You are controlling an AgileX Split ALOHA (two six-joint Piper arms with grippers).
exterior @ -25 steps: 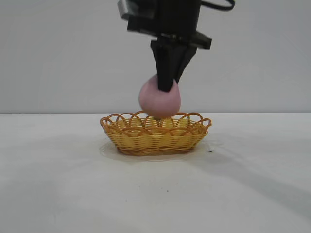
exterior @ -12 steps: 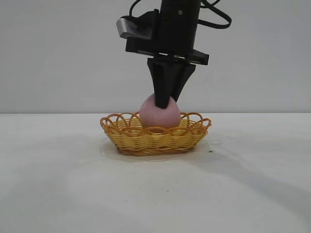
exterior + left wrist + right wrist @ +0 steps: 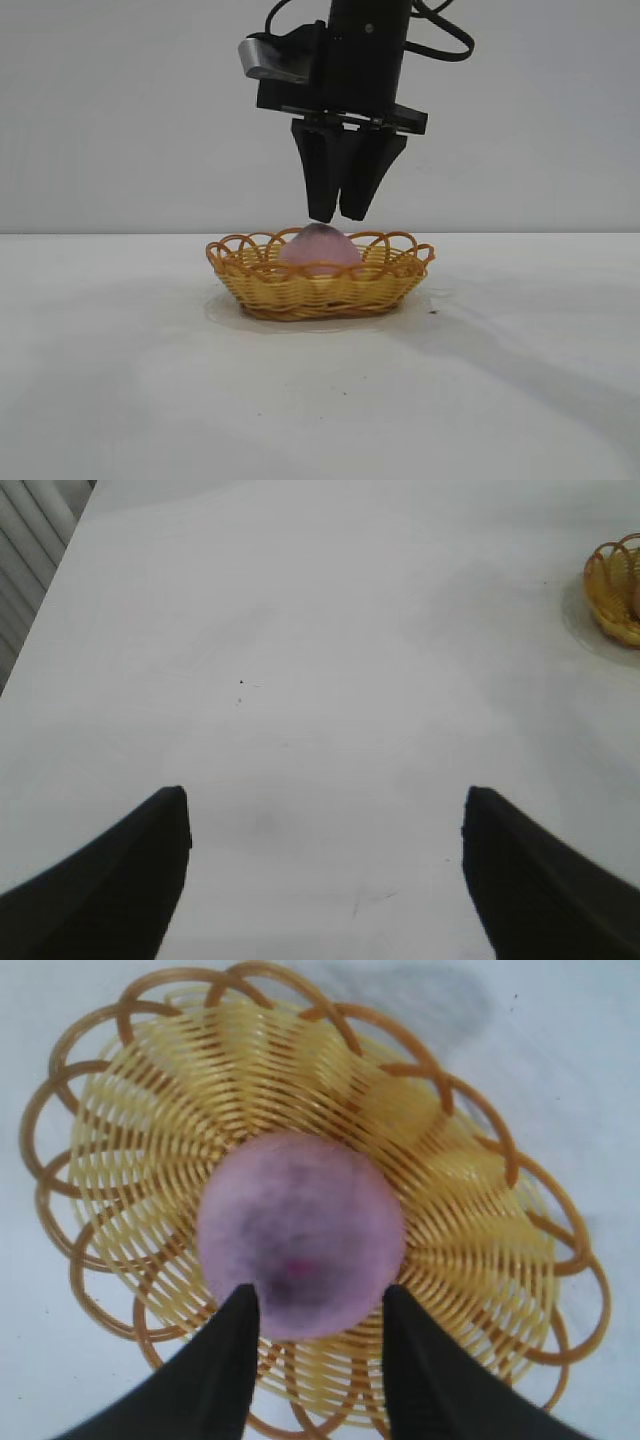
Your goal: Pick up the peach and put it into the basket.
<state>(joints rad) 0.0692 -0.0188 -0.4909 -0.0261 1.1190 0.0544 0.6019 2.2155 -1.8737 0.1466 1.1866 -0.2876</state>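
- Exterior view shows the right gripper [image 3: 337,215] just above the peach [image 3: 319,250], its fingers [image 3: 322,185] parted and holding nothing.
- Peach lies inside the basket [image 3: 320,285], at its middle.
- Basket stands on the white surface [image 3: 320,400].
- Left gripper [image 3: 325,825] hovers well apart, fingers wide open.

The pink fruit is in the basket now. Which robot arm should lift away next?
The right. Its fingers hang just above the dusty pink round peach lying in the yellow woven wicker basket. The left gripper waits far off, open.
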